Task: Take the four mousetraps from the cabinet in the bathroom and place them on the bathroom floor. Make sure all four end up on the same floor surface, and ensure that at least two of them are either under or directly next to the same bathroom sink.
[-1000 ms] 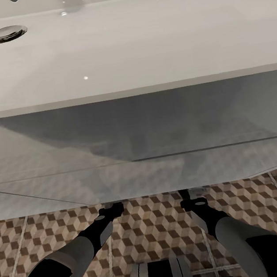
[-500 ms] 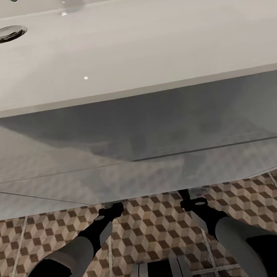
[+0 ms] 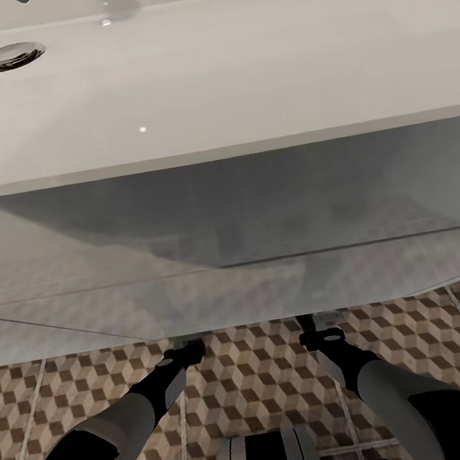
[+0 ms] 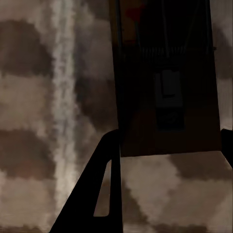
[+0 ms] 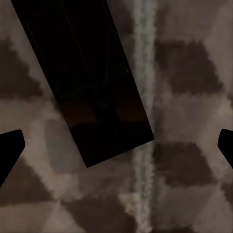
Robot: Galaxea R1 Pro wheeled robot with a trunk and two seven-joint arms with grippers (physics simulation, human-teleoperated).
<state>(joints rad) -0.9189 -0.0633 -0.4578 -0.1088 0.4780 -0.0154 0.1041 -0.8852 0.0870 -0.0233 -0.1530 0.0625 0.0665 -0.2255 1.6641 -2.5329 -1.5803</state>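
Brown, beige and white cube-pattern tiles of the bathroom floor (image 3: 253,375) are seen low in the head view, and the long white sink (image 3: 206,78) is seen just past them, with its drain (image 3: 12,56) far back on the left; both arms are stretched down toward the foot of the sink; the left gripper (image 3: 192,349) and the right gripper (image 3: 318,326) are seen close to the sink's lower edge; in the left wrist view a dark mousetrap (image 4: 165,82) is seen held just above the tiles, with its long side running straight away from the camera; one dark finger (image 4: 104,189) is seen beside its near corner and the other just at the picture's edge, so the fingers look set against its long sides, with the trap still gripped; in the right wrist view another mousetrap (image 5: 82,77) is seen flat on the tiles, tilted at a slant, next to a pale grout line (image 5: 143,97); the two finger tips (image 5: 9,148) are set far apart, well clear of it, so it is let go; both traps are judged to be right by the sink, so letting go of the left one is likely called for next; no writing can be read anywhere
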